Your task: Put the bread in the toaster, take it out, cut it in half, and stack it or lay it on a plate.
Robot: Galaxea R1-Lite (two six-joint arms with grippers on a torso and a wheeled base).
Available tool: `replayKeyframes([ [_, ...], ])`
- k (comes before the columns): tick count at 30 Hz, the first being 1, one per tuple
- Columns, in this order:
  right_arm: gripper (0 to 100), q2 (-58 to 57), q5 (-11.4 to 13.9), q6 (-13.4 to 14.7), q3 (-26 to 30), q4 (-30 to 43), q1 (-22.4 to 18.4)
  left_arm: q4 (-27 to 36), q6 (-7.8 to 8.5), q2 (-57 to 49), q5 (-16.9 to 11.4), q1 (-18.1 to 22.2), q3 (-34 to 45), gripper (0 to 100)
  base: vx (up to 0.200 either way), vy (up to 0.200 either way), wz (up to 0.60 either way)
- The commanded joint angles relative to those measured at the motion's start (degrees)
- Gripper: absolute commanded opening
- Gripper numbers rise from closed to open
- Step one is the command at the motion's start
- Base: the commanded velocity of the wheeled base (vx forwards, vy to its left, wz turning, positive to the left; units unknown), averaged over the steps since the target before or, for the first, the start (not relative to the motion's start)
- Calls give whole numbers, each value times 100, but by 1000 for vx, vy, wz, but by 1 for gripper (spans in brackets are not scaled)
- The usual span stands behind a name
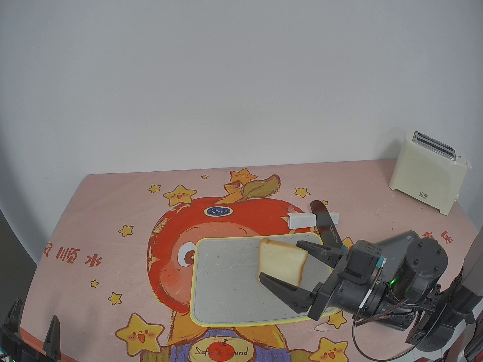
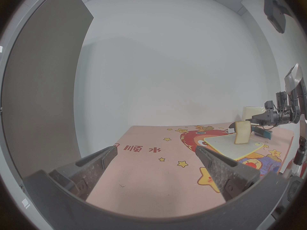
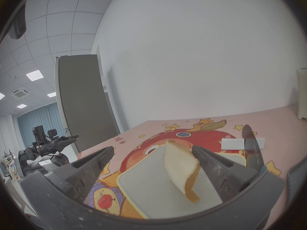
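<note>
One slice of bread (image 1: 282,261) upright on edge on the grey, yellow-rimmed cutting board (image 1: 226,287), tilted a little, toward the board's right side, pale crumb face turned to the near edge and brown crust along the top and side. Right pincer (image 1: 280,261) released, low over the board, its dark fingers (image 1: 317,250) spread wide with the slice between them: the far finger close against the crust, the near finger off to the other side of the slice. Contact between far finger and bread impossible to tell. Just behind the board's far right corner, a black-bladed knife (image 1: 326,224) laid across a small white block (image 1: 301,220), blade tip toward the wall, the other end toward the right arm. Cream toaster (image 1: 427,172) at the far right corner of the pink, cartoon-printed worktop (image 1: 100,217), slots upward, well apart from the board. Left pincer (image 1: 35,311) likewise released, fingers parted and grasping nothing, at the worktop's near left edge, well apart from board, bread and knife.
</note>
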Motion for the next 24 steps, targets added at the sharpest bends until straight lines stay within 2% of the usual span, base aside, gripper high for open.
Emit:
replayKeyframes([
  [1, 100, 31, -1, 1, 33, -21, 50, 0, -1, -40, 1, 2, 101, 100, 0, 0, 0],
  [18, 100, 84, -10, 18, -28, -29, 67, 0, -1, -40, 1, 2, 101, 100, 0, 0, 0],
  [24, 100, 92, 8, 27, 104, -12, 94, 0, -1, -40, 1, 2, 101, 100, 0, 0, 0],
])
